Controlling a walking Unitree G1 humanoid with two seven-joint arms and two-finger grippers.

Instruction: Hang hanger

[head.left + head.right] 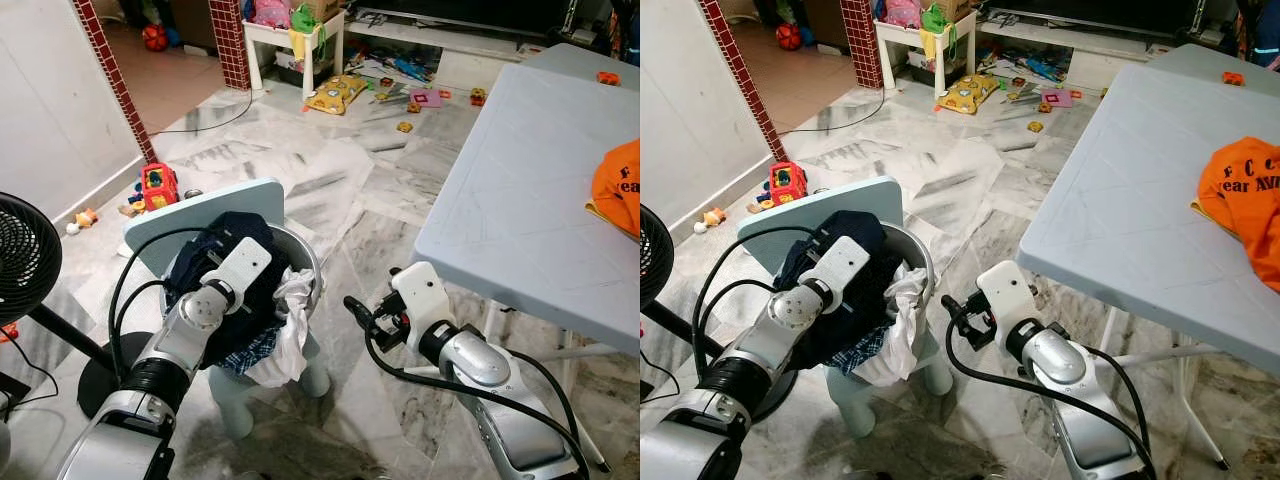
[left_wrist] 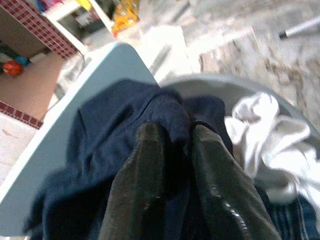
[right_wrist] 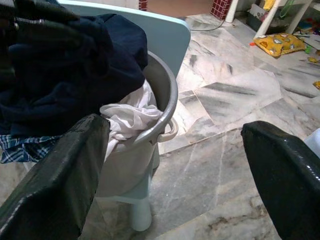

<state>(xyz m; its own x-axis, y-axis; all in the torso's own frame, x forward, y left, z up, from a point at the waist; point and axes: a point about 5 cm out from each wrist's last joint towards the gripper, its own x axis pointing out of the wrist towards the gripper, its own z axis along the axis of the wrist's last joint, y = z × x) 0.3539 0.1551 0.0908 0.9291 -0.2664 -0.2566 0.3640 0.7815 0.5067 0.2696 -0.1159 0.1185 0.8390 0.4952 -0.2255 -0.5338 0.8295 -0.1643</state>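
Two head views first: reaches with the left arm into a grey basket that sits on a pale blue chair, heaped with a navy garment and a white cloth; hovers with the right gripper just beside the basket, high over the marble floor; stands near a grey table bearing an orange shirt. Cannot tell where the hanger is (possibly buried under the laundry). Along the left wrist: left gripper closed narrow on a fold of the navy garment, with fingers pressed against cloth on both sides. Likely trouble there: lifting cloth alone and no hanger, or dragging the white cloth over the rim and onto the floor. Along the right wrist: spread wide, gripping nothing, aimed past the basket rim at open floor. Likely trouble there: knocking the rim on the way in and tipping the basket off the chair, or snagging a loose cable on the chair back. Worth lifting slowly and checking for a hook before committing.
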